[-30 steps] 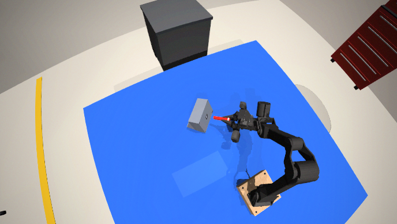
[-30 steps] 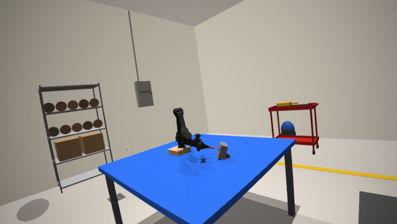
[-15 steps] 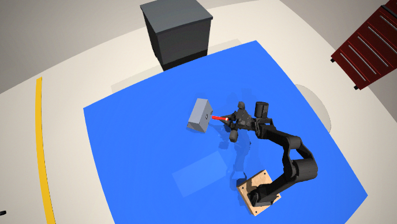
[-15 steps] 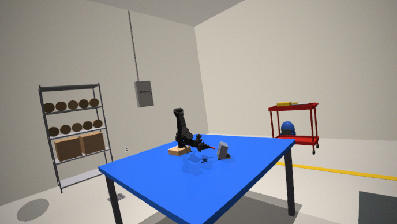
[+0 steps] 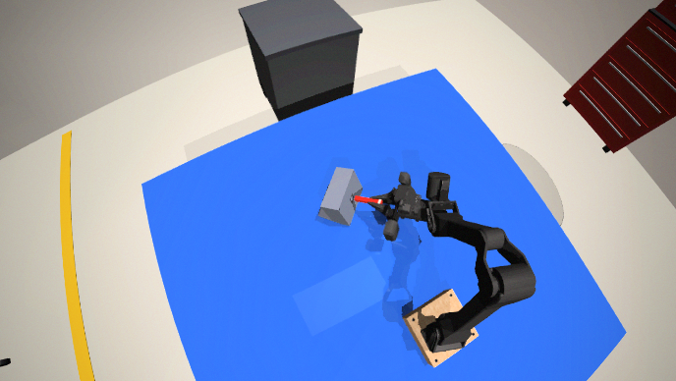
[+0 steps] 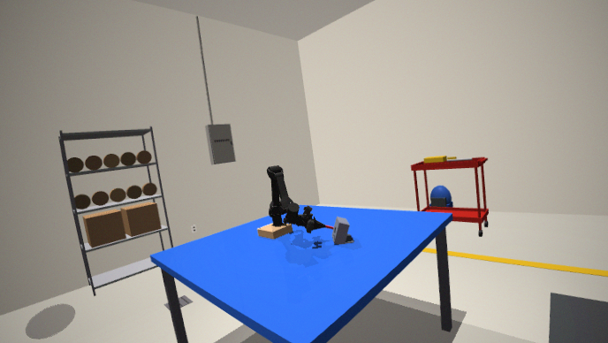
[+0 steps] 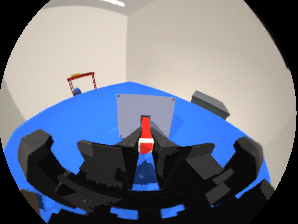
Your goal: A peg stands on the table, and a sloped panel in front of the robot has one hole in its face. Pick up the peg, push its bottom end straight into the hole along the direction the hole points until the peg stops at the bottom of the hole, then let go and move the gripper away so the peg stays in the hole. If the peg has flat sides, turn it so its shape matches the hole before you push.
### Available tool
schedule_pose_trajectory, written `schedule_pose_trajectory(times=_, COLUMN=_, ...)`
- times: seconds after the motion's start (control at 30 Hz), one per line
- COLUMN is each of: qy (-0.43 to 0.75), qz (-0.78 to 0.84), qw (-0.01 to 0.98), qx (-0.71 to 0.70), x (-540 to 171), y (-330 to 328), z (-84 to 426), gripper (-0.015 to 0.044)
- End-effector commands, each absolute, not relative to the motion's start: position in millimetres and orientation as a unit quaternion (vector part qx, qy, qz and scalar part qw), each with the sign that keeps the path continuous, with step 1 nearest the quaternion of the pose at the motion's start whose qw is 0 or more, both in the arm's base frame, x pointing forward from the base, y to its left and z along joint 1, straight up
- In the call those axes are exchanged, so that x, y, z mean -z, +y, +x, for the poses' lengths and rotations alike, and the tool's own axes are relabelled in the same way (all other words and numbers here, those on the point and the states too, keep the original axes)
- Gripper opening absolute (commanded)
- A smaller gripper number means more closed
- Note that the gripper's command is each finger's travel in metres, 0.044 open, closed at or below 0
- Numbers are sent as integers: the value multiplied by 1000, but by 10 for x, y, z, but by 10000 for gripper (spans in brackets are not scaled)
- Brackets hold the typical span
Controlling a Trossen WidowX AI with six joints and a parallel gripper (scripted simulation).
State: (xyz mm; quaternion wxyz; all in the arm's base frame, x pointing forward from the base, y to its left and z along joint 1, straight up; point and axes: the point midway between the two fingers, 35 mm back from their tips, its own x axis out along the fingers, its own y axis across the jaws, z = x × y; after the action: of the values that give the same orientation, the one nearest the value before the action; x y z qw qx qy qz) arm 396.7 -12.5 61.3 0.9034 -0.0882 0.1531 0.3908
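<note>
A red peg [image 5: 366,199] [image 6: 329,227] [image 7: 145,131] with a white-edged near end is held nearly level above the table, its far end pointing at the grey sloped panel [image 5: 336,190] [image 6: 341,230] [image 7: 129,109]. My gripper [image 5: 374,201] [image 6: 324,226] [image 7: 145,129] is shut on the peg. The peg's far end is at the dark hole [image 7: 145,118] in the panel's face, and covers the lower part of it in the wrist view. Whether the tip is inside the hole or only at its mouth I cannot tell.
The panel stands on the blue table [image 5: 236,236] [image 6: 239,274] [image 7: 60,120]. The arm's wooden base [image 5: 417,322] [image 6: 267,232] is at the other end of the arm. A dark cabinet [image 5: 309,64] [image 7: 210,103] and a red cart [image 6: 451,215] stand beyond the table.
</note>
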Motion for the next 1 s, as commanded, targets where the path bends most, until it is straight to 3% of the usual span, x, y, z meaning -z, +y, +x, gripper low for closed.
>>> schedule_pose_trajectory(times=0.0, qy=156, qz=-85, qw=903, qx=-390, x=-571, y=-94, z=3996, gripper=0)
schedule_pose_trajectory(times=0.97, qy=153, qz=-88, qw=903, qx=-391, x=-569, y=-97, z=3989, gripper=0)
